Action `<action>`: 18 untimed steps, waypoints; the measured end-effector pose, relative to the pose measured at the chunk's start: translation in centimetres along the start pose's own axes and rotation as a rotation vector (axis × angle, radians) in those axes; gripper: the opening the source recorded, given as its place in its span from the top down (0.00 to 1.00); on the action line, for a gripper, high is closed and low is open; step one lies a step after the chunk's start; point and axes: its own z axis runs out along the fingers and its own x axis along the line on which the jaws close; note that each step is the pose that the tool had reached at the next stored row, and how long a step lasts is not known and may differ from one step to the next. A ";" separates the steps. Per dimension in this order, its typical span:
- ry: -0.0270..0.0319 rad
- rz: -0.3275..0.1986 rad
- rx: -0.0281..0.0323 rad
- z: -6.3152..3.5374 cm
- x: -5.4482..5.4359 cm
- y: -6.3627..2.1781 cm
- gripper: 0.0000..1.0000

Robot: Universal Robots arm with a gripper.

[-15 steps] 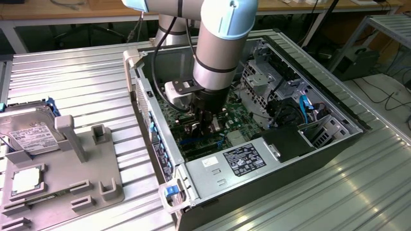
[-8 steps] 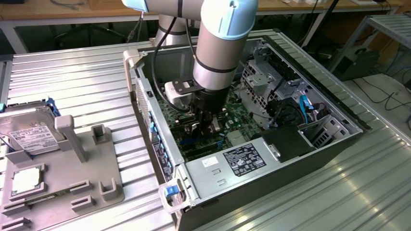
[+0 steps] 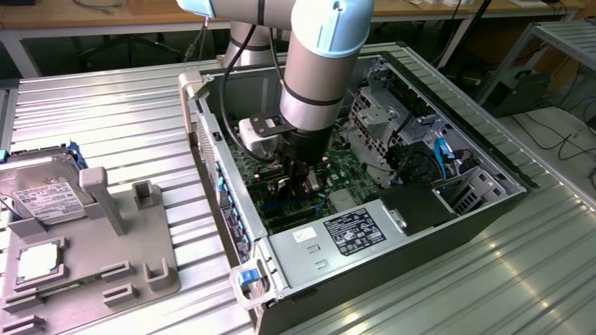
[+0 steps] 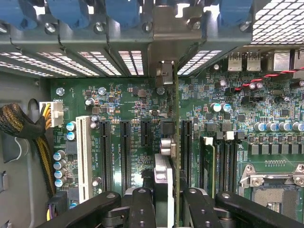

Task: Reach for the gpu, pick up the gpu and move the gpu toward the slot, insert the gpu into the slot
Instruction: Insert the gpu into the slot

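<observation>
In the exterior view, the arm reaches down into the open grey metal computer case (image 3: 484, 209), its black pincer (image 3: 303, 183) low over the green circuit board (image 3: 349, 167). On the ribbed metal tabletop (image 3: 112, 118), well apart from the pincer, sit a boxy silver hard drive (image 3: 38, 188) and a small square processor chip (image 3: 39, 259).

In the wrist view, the pincer (image 4: 164, 199) is clamped on the thin flat gpu card (image 4: 164, 171), seen edge-on, upright and directly between the fingers, its silver bracket reaching the case's rear wall. Gripping looks done. Whether the card is fully seated in its slot, hidden beneath it, I cannot tell.
</observation>
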 end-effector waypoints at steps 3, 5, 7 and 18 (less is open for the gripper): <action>0.0000 0.000 0.0000 0.00 0.0 0.00 0.72; 0.0000 0.000 0.0000 0.00 0.0 0.00 0.72; 0.0000 0.000 0.0000 0.00 0.0 0.00 0.72; -0.0002 0.000 0.0000 0.02 0.0 0.00 0.72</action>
